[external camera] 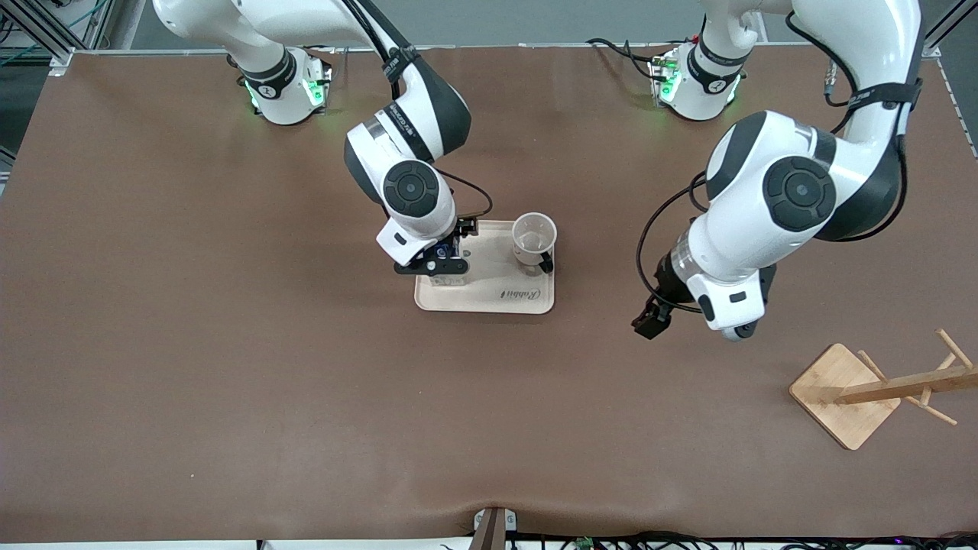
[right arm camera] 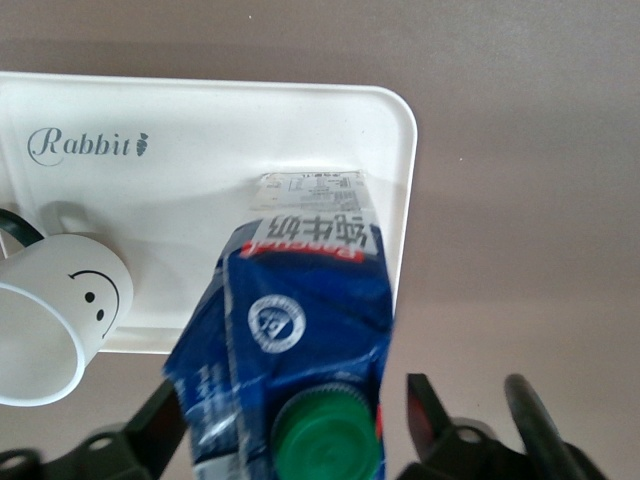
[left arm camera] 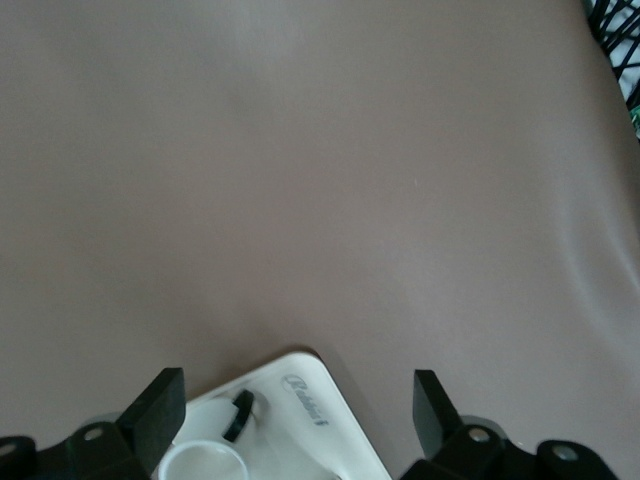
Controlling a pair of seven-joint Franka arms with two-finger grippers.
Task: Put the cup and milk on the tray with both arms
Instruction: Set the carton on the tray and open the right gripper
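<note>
The cream tray point(external camera: 489, 294) lies mid-table, with "Rabbit" lettering on it. The white smiley cup point(external camera: 532, 238) stands on the tray at the end toward the left arm; it also shows in the right wrist view point(right arm camera: 50, 320) and the left wrist view point(left arm camera: 200, 462). The blue milk carton point(right arm camera: 300, 310) with its green cap stands on the tray point(right arm camera: 200, 180) at the end toward the right arm. My right gripper point(external camera: 442, 263) is around the carton's top, jaws open with a gap on one side point(right arm camera: 290, 410). My left gripper point(external camera: 649, 321) is open and empty over bare table beside the tray point(left arm camera: 297, 395).
A wooden mug rack point(external camera: 844, 393) with a square base stands toward the left arm's end of the table, nearer the front camera. Brown table mat point(external camera: 229, 344) surrounds the tray.
</note>
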